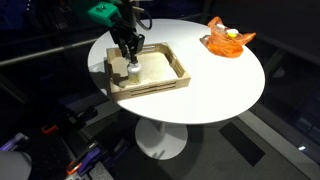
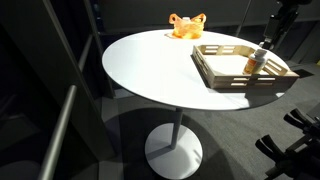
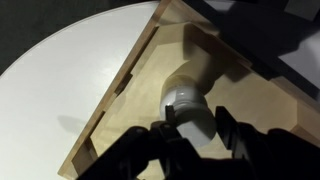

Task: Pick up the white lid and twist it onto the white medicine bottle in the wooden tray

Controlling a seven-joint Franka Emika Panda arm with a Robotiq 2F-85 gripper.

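Reaching steeply down from the far left of the round white table (image 1: 225, 85), the arm (image 1: 123, 22) points its wrist almost straight at the tabletop. The gripper (image 1: 129, 60) hangs inside the wooden tray (image 1: 172, 81), right over the white medicine bottle (image 1: 130, 72). The bottle stands upright in the tray's near-left part, on the left half of the table. In the wrist view the dark fingers (image 3: 150, 152) sit on either side of the bottle's (image 3: 188, 88) brighter upper end. That end may be the white lid (image 3: 197, 124), though no seam is clear. The jaws look narrow around it, but whether the pads press on it I cannot tell. In an exterior view the bottle (image 2: 254, 65) shows a brownish patch on its side, too small to read as a label. An orange crinkled plastic bag (image 1: 228, 40) with something pale in it sits well apart, at the table's far-right edge.
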